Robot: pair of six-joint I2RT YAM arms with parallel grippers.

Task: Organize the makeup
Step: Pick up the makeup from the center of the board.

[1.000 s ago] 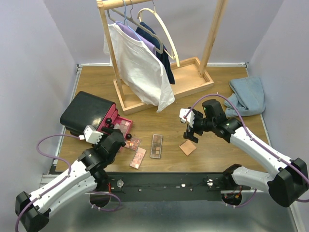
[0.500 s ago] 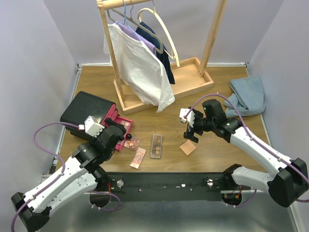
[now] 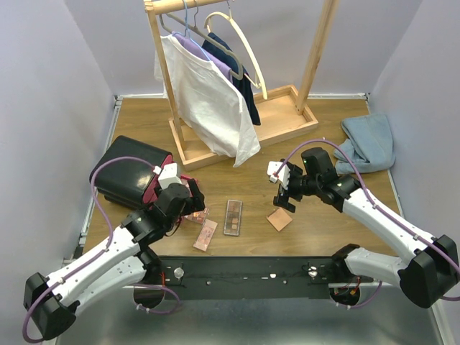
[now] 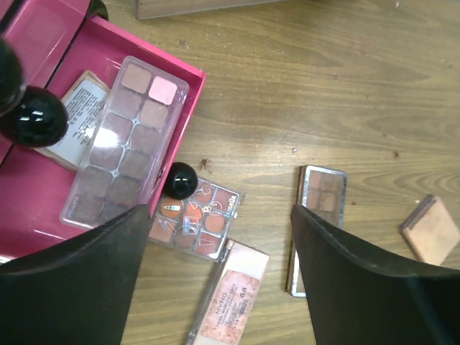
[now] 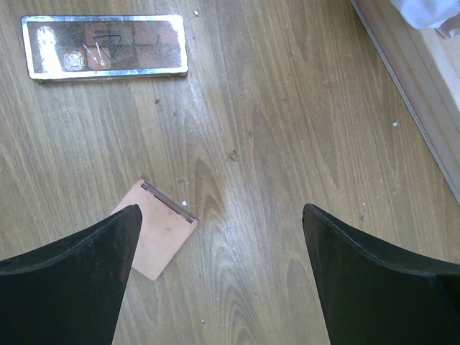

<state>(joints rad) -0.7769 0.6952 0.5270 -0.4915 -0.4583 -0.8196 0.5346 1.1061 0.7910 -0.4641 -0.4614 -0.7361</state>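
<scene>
We show the left gripper (image 4: 219, 215) open and empty, with the orange palette (image 4: 198, 226) directly beneath it, just beside the pink drawer (image 4: 29, 201) at frame left. The right gripper (image 5: 215, 212), likewise open, has the tilted peach compact (image 5: 162, 241) toward lower left. Free table (image 5: 287, 108) lies rightward.

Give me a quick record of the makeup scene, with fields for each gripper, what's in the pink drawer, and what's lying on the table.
left gripper: open, holding nothing
right gripper: open, above table beside peach compact
pink drawer: open, holds clear-lidded palette
on table: orange palette, pink palette, brown palette, peach compact
</scene>
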